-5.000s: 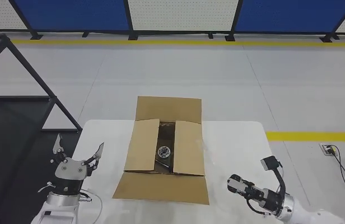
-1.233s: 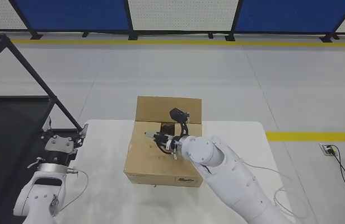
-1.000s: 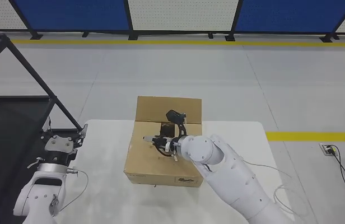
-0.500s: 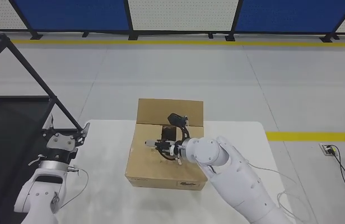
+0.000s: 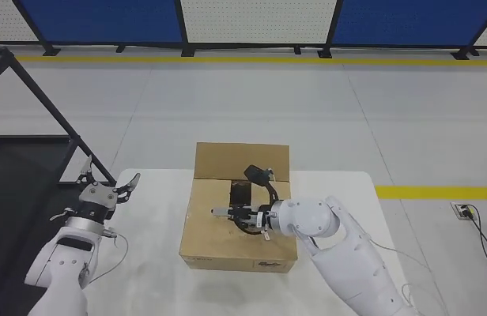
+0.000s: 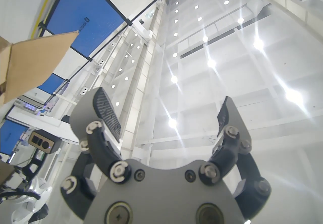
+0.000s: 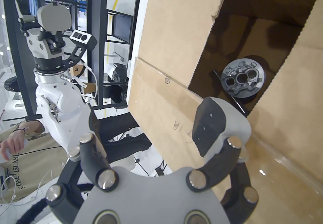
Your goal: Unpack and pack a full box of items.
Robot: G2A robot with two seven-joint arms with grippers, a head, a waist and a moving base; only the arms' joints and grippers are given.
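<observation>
White table [image 5: 155, 231] bears box [image 5: 220, 237]; right wrist view shows gear [image 7: 243, 78] inside.

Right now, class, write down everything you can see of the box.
The box is brown cardboard, sitting on the white table. Its far flap is open; the side flaps are folded in, leaving a gap that shows a round grey metal part inside. The right tool, open, is over the near flap; contact is unclear.

- An industrial test hall is indicated.
- The grey floor [image 5: 228, 103] is marked with yellow lines [image 5: 228, 58].
- The area is fenced by blue and white pegboard panels [image 5: 101, 20].
- A high ceiling [image 6: 227, 46] studded with lights [image 6: 209, 63] is seen.
- A black rack [image 5: 30, 158] is placed alongside.
</observation>
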